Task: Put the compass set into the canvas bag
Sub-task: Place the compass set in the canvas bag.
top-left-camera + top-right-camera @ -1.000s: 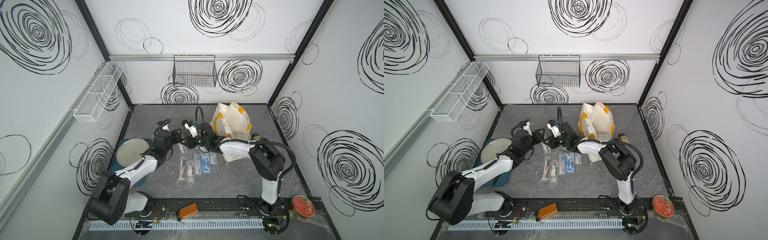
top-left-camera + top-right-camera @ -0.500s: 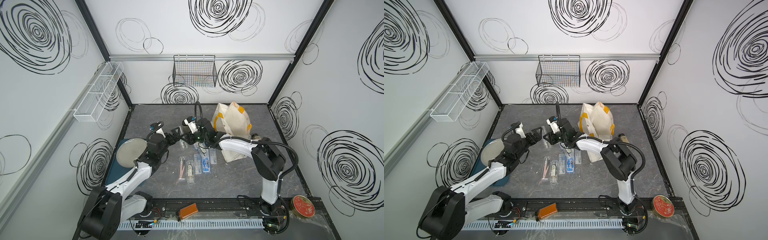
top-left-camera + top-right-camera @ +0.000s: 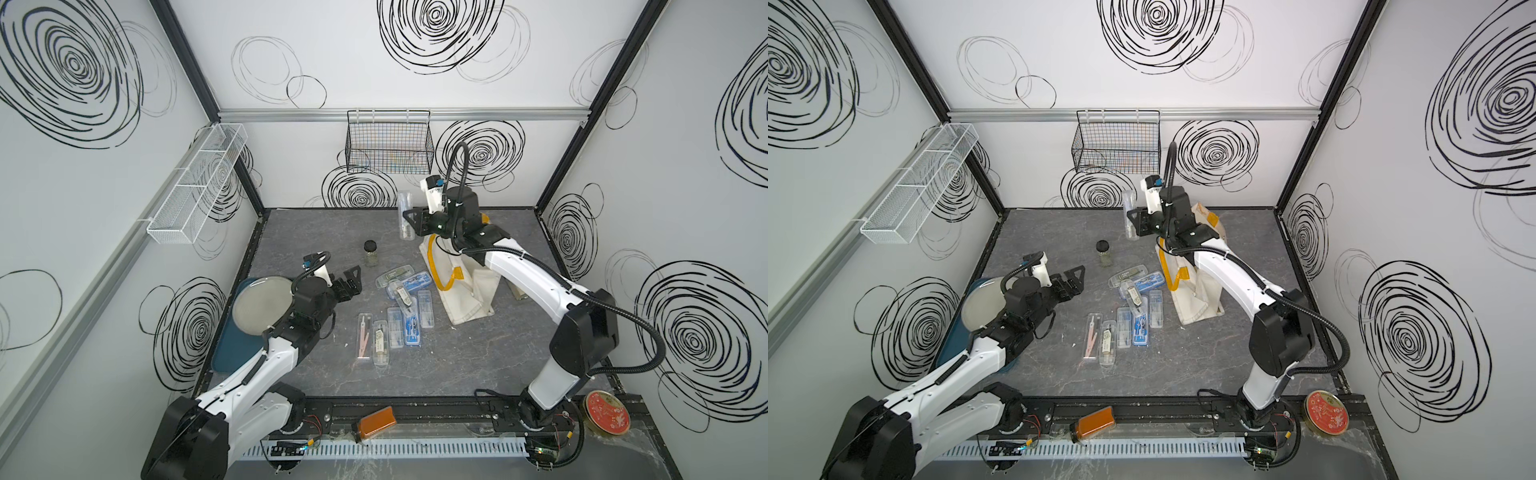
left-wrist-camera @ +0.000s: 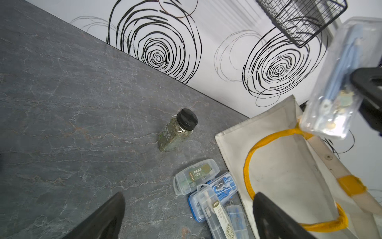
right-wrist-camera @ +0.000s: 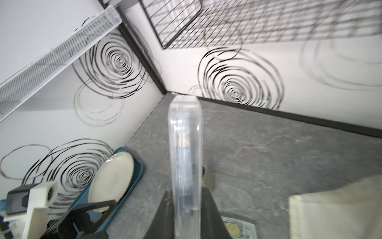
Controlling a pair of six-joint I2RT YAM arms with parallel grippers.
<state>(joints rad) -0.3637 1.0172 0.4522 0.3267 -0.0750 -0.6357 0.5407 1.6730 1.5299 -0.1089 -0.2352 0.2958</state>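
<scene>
1. Over the table's 12-to-1 o'clock edge, the right gripper (image 3: 411, 219) is clamped on the compass set (image 3: 404, 212). The clear case stands steeply on end, well off the table, by the bag's (image 3: 469, 291) 10 o'clock corner.
2. That bag slumps at 2 o'clock with its mouth toward 12. The wrist hides most of the mouth, so I can't tell how wide it gapes.
3. To do this well, I'd carry the case toward 3 o'clock until it hangs over the mouth, then lead with its lower end.
4. I'd sink it past the rim before letting go, since a high release would likely bounce it off the fabric.
5. The yellow handle (image 4: 245, 167) loops across the bag's face, and I'd keep the case end out of it.
6. At 9 o'clock the left gripper (image 3: 351, 283) hovers by the plate (image 3: 262, 305), jaws wide apart and empty. It could pin the rim open.
</scene>
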